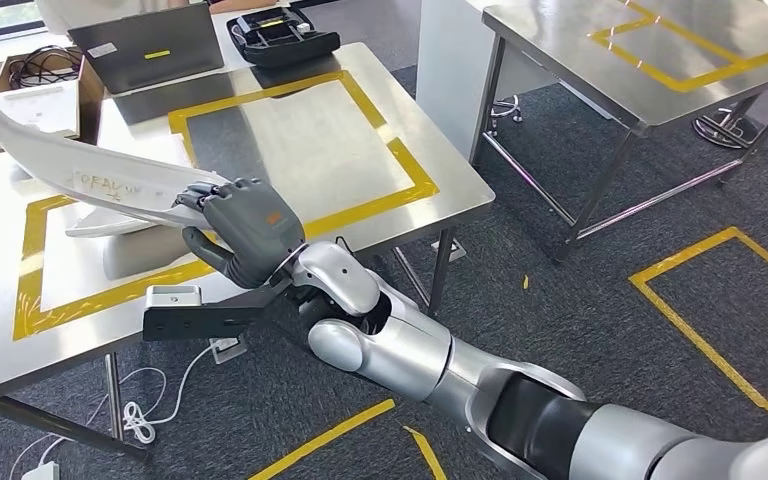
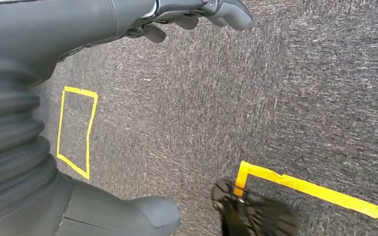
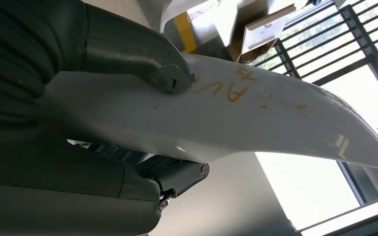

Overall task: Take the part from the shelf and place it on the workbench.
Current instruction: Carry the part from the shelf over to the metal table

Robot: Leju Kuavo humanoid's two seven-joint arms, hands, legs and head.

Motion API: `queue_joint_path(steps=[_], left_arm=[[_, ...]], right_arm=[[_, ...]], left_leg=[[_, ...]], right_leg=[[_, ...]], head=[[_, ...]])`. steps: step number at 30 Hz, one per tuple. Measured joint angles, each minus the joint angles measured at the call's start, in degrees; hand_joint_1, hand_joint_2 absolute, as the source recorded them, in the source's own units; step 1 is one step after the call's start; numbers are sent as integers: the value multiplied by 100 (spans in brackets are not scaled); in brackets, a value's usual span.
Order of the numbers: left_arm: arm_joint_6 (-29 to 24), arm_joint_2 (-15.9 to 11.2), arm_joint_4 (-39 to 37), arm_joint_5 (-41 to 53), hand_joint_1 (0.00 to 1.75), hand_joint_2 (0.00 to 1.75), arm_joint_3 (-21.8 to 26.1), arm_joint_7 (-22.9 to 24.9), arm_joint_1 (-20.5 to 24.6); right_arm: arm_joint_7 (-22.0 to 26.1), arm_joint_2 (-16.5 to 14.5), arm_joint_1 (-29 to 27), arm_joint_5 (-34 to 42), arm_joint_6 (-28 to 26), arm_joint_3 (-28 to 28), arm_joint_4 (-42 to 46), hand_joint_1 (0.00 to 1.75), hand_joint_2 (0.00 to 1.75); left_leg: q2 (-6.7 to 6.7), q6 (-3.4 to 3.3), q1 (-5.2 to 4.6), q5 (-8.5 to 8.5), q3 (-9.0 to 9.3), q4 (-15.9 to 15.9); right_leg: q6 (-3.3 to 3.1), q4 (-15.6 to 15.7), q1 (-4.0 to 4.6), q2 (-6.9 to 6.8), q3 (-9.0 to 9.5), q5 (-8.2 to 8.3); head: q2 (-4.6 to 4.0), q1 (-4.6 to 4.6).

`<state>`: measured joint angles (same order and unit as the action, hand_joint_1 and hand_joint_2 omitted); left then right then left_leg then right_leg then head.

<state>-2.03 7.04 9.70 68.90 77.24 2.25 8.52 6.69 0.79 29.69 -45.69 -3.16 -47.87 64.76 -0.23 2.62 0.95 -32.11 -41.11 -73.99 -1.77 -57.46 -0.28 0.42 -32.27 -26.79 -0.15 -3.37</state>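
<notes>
**Lowering the part onto the bench**

My right hand (image 1: 245, 232) held the part (image 1: 80, 170) by its near end, thumb (image 3: 170, 73) pressed on the top face and fingers underneath. The part hung over the bench (image 1: 290, 130), above the left yellow tape frame (image 1: 28, 262), its far tip reaching toward a cardboard box (image 1: 40, 85). A second white piece (image 1: 110, 225) lay under it on the steel.

To do this well I judged I should bring the long end down level, since the grip sat far from the middle and the weight would lever on my fingers; then let go only once it rested flat.

The part was a long, curved, glossy white shell, tapering to a point, with orange writing (image 3: 236, 88) on it. The bench top was brushed metal, the floor grey carpet (image 2: 216, 98). My left hand (image 2: 197, 14) hung over the carpet, empty, fingers loosely curled but apart
</notes>
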Motion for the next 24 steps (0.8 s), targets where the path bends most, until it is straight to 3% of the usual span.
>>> queue_joint_path(steps=[2, 4, 7, 11, 12, 15, 16, 17, 19, 20, 21, 24], left_arm=[[-4, -1, 0, -3, 0, 175, 1, 0, -11], [-9, 1, -1, -11, 0, 175, 1, -1, -9], [-15, 2, -2, -16, 0, 175, 2, -1, -4], [-16, 2, -2, -18, 0, 175, 2, 0, -11], [-16, 4, -2, -18, 0, 175, 2, -1, -12], [-16, 11, 0, -19, 0, 175, 2, -1, -16], [-16, 11, -1, -19, 0, 175, 2, -1, -19], [-16, 13, -1, -20, 0, 175, 2, 0, -21], [-16, 20, -2, -29, 0, 175, 2, 0, -20], [-16, 23, -2, -37, 0, 175, 2, 1, -17], [-16, 24, -1, -45, 0, 175, 2, 2, -15], [-18, 21, 1, -56, 0, 175, 2, 4, -9]], right_arm=[[3, -1, -4, 1, 6, 0, 0, 175, 175], [8, -1, 1, 1, 8, 0, 0, 175, 175], [10, 0, 10, 1, 10, 0, 0, 175, 175], [9, 0, 11, 2, 10, 0, 0, 175, 175], [10, 0, 18, 2, 9, 1, 1, 175, 175], [9, 15, -1, 2, 11, 1, 1, 175, 175], [8, 21, -16, 2, 13, 0, 0, 175, 175], [8, 24, -22, 2, 14, 0, 0, 175, 175], [9, 24, -20, 2, 14, 1, 0, 175, 175], [9, 24, -18, 2, 17, 1, 0, 175, 175], [8, 24, -17, 2, 20, 1, 0, 175, 175], [8, 22, -15, 2, 25, 9, 2, 175, 175]], left_leg=[[4, -22, 0, 567, 160, 699], [7, -69, -20, 862, 423, 1352], [4, -146, -37, 815, 514, 1525], [-1, -186, -46, 792, 515, 1525], [-1, -229, -39, 773, 536, 1539], [-1, -338, -14, 660, 650, 1568], [-5, -336, -16, 614, 692, 1560], [-10, -325, -15, 572, 744, 1554], [-16, -287, -22, 483, 845, 1544], [-19, -257, -30, 445, 874, 1541], [-20, -225, -35, 418, 885, 1542], [-12, -119, -32, 366, 926, 1577]], right_leg=[[26, -19, -1, 10, 118, -106], [77, -38, 23, 19, 181, -204], [140, -39, 39, 32, 179, -257], [172, -22, 35, 27, 192, -276], [213, -177, 29, 17, 119, -359], [337, -1515, -7, -11, -724, -775], [342, -1698, -15, -13, -918, -715], [330, -1466, -17, -15, -878, -477], [285, -659, -11, -25, -585, 30], [256, -341, 2, -28, -454, 166], [229, -174, 16, -30, -388, 206], [137, -89, 24, -14, -330, 162]], head=[[0, 0], [0, 13], [0, 13], [0, 9], [0, 4], [0, -9], [0, -8], [0, -9], [0, -4], [0, -6], [0, -4], [0, -8]])
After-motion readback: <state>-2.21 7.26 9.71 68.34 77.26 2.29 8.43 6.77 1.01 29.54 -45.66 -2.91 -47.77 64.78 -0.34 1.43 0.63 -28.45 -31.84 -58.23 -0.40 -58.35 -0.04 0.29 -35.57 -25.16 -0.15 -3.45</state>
